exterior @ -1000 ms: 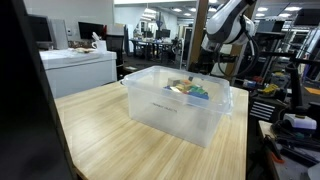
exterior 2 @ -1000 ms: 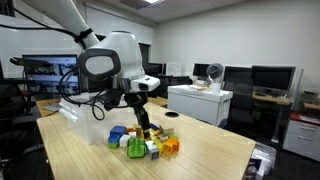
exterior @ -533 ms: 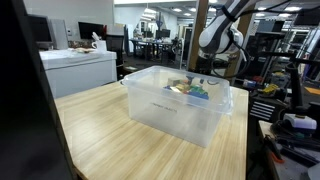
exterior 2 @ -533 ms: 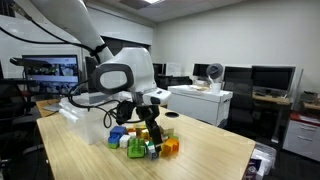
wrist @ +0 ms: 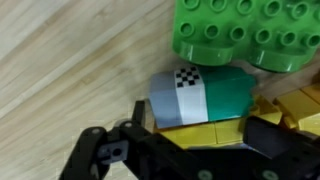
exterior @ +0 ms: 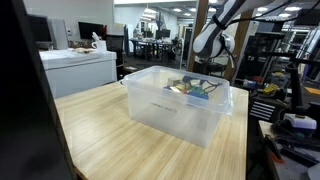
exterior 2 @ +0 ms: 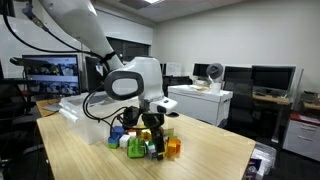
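Office lab, monitors along walls. Pale wooden surface [exterior 2: 215, 150] carries clear bin [exterior: 180, 105] and heap of toy bricks [exterior 2: 135, 150]. Hand [exterior 2: 152, 138] low over heap, jaws spread wide, clamped on nothing. Wrist view: grey-green block [wrist: 200, 98] with chequered patch lies between jaws, beside yellow brick [wrist: 195, 132]. Green studded brick [wrist: 250, 35] just beyond.

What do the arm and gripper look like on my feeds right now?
The arm is white, with bulky rounded segments and a dark ring at one joint. Black cables loop beside it. The gripper is black, its fingers angular linkages.
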{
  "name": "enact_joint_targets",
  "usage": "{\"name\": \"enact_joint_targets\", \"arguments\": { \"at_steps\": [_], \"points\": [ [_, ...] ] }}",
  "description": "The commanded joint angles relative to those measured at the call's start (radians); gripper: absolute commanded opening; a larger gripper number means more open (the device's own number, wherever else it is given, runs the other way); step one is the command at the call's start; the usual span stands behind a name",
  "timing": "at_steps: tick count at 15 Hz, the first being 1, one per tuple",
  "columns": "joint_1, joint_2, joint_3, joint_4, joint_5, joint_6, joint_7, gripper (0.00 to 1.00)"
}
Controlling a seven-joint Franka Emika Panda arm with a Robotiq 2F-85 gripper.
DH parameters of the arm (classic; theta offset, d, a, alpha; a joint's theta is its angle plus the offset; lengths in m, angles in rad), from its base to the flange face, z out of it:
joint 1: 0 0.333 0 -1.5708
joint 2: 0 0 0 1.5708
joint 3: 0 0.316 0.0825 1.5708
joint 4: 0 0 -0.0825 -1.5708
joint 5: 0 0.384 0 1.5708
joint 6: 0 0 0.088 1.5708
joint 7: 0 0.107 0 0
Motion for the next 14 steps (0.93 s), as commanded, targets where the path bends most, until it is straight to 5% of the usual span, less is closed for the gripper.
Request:
{"name": "enact_joint_targets", "arguments": {
  "at_steps": [1,14],
  "points": [
    [-0.003,-0.001,0.012,-0.010,-0.033,-0.048,0.018,1.00],
    [-0.020,-0.029,0.000,-0.009,-0.108,-0.084,-0.027,1.00]
  ]
}}
